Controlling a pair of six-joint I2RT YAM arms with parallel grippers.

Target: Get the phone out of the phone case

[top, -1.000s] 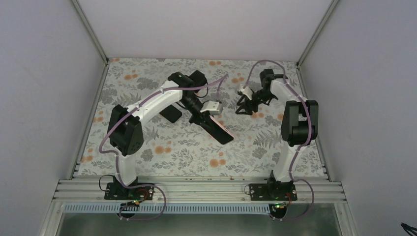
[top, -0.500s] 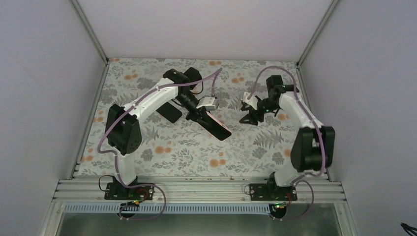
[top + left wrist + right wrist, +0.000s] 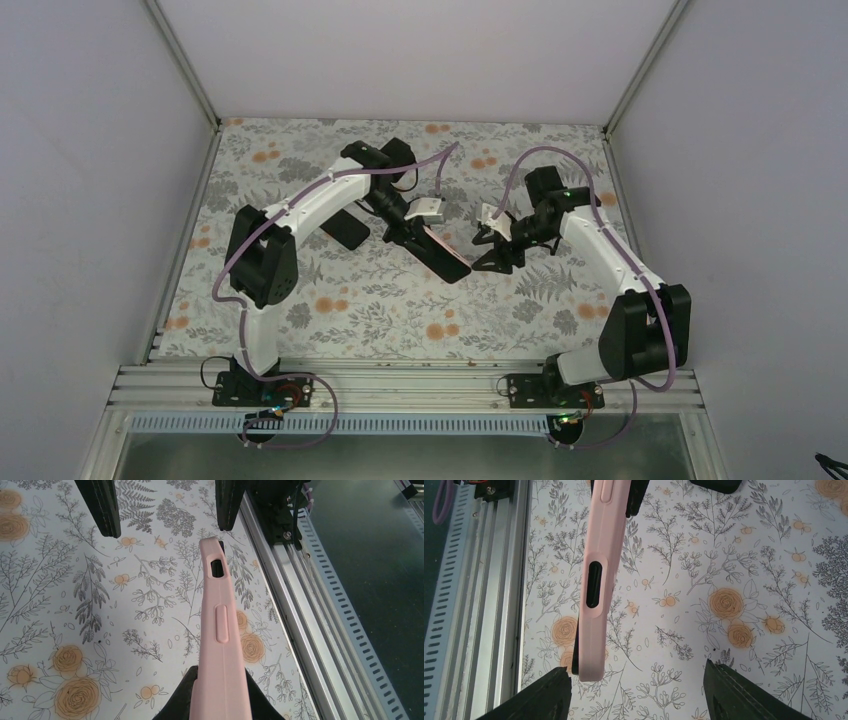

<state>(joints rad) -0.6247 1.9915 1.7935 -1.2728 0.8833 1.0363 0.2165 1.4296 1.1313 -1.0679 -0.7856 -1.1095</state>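
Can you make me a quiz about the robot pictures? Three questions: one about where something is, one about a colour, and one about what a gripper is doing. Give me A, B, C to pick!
1. Where is the phone case?
A. lying flat on the table
B. held in the left gripper
C. resting on the metal rail

2. What colour is the phone case?
A. blue
B. green
C. pink

3. How is the right gripper?
A. open
B. shut on the phone case
C. shut on nothing

Answers:
1 B: the left wrist view shows its fingers clamped on one end of the case.
2 C: both wrist views show a pink edge.
3 A: its fingers stand wide apart, either side of the case's free end.
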